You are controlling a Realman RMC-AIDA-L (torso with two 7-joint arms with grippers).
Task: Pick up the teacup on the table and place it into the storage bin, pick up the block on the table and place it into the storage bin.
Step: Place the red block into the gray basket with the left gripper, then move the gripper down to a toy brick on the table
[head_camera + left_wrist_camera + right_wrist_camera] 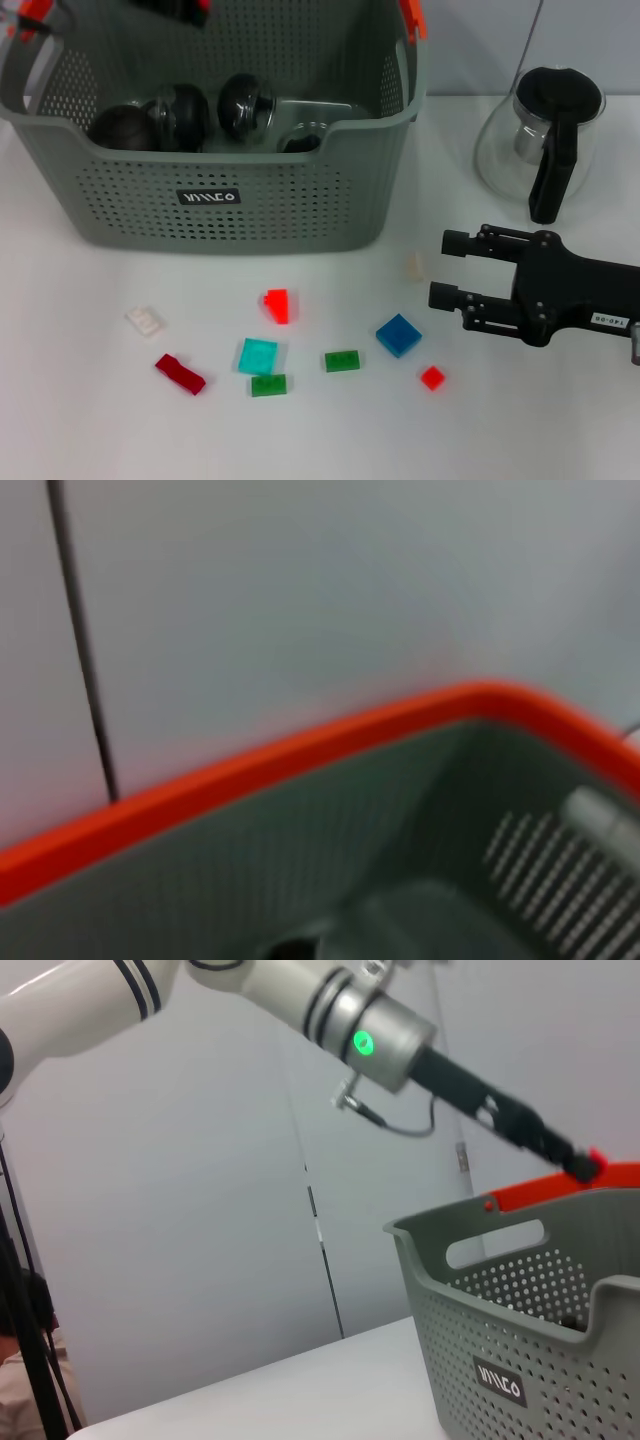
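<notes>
Presently the right claw hovers released above the counter, its fingers spread toward nine o'clock, holding still before the storage bin; the left claw's grip I cannot tell.

Head view: from above, facing forward and down over table, storage bin at far edge. Left wrist view: very near bin's orange rim, facing into interior and wall behind. Right wrist view: low near tabletop, facing sideways at bin front. Shared across all three: storage bin.
</notes>
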